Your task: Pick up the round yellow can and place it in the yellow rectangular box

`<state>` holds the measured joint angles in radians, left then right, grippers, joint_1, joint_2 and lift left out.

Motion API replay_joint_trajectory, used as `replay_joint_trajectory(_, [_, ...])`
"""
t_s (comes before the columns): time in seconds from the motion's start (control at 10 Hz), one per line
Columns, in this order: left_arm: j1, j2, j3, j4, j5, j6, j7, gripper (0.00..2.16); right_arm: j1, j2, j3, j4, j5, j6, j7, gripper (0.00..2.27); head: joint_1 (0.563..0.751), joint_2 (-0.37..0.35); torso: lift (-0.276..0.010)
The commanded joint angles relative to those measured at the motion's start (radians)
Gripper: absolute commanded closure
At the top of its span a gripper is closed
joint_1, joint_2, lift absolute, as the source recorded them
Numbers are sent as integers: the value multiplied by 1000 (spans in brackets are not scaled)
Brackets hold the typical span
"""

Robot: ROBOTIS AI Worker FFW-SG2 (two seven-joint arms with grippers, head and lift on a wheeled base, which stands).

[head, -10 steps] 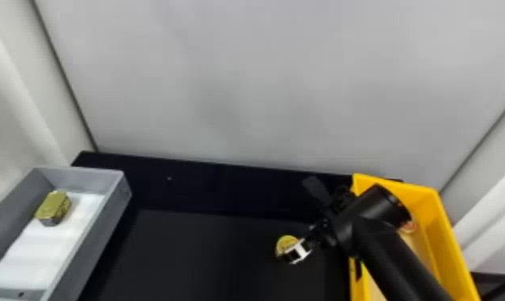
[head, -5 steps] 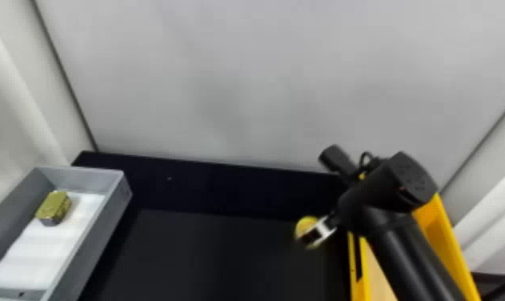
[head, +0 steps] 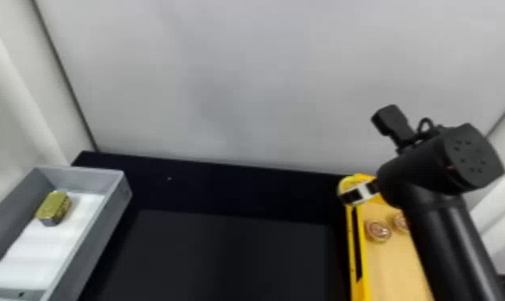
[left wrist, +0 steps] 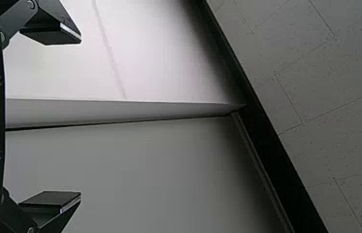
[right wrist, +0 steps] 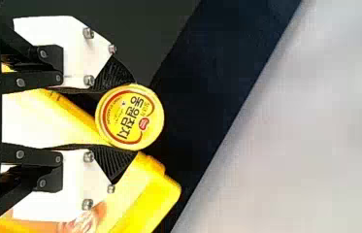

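Note:
In the head view my right gripper [head: 353, 193] is at the far left corner of the yellow rectangular box [head: 363, 256], holding the round yellow can [head: 348, 182] above its rim. The right wrist view has the can [right wrist: 130, 117] pinched between both fingertips of my right gripper [right wrist: 120, 119], its printed lid facing the camera. Behind it lies the box [right wrist: 142, 194]. My left gripper [left wrist: 50, 116] stands open in the left wrist view, nothing between its fingers, facing wall and ceiling.
Two round cans [head: 378, 231] lie inside the yellow box, the second partly behind my right arm. At the left a grey tray [head: 93, 240] holds a gold rectangular can [head: 53, 206] on white lining. A pale wall [head: 231, 80] rises behind the black table [head: 223, 256].
My right gripper has carried the yellow can from the table rightward and toward the back, up to the box's corner. More of the box's inside is uncovered.

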<state>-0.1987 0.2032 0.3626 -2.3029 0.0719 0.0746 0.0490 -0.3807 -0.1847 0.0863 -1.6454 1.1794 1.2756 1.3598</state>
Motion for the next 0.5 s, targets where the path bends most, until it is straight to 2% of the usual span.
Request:
replay_joint_trajectory(0.0, [2,1,1,0,-1,1,0,137,25,-44,-97,-19,45,20,7,774,694,-78,-7])
replay_joint_trajectory(0.2, [4,2,1,0,-1,1,0,137,43,-64,-166,-11,50,18,7,774,694,-78,-7])
replay_joint_trajectory(0.4, [4,2,1,2,-1,1,0,137,65,-55,-241,4,-2,10,-64,774,694,-78,-7])
